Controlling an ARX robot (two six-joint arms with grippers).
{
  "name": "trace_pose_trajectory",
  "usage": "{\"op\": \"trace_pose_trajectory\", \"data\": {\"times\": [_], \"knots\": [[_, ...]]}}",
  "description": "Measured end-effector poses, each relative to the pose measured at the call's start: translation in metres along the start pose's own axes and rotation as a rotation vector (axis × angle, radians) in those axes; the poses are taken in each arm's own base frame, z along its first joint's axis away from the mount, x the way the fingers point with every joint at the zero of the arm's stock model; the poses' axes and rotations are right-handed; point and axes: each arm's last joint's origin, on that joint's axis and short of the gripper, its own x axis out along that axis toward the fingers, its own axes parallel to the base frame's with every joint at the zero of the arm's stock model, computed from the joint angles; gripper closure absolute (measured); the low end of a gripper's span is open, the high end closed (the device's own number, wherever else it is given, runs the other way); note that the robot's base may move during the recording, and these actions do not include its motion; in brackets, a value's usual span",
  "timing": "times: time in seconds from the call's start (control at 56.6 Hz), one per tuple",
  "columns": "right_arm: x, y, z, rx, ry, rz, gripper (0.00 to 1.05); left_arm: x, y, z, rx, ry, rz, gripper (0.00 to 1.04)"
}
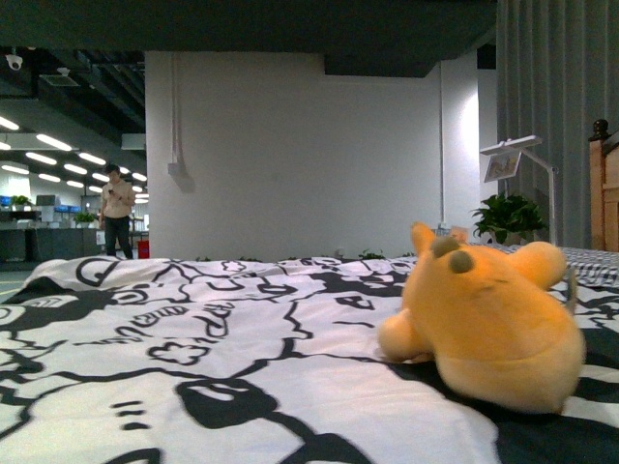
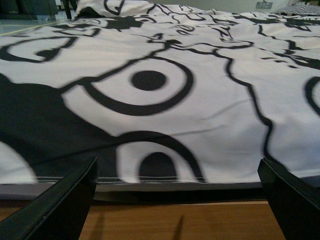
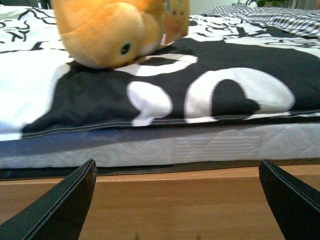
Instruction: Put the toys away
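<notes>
The plush [image 1: 488, 324] lies on the black-and-white cover [image 1: 193, 348], on the bed's right side near the edge. The right gripper [image 3: 177, 165] sits low by the wooden bed frame [image 3: 165, 200], facing the plush, fingers spread wide and holding nothing. The left gripper [image 2: 177, 166] is also spread wide and holding nothing, facing the cover.
</notes>
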Motion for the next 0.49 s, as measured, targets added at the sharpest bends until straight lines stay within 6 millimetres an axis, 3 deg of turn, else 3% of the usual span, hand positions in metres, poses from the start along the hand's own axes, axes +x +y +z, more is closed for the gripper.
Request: {"op": "trace_pose_trajectory", "data": {"times": [0.495], "knots": [[0.0, 0.0001, -0.0002, 0.0, 0.001, 0.004, 0.07, 0.0, 0.0001, -0.0001, 0.0, 0.0, 0.001, 0.06]]}}
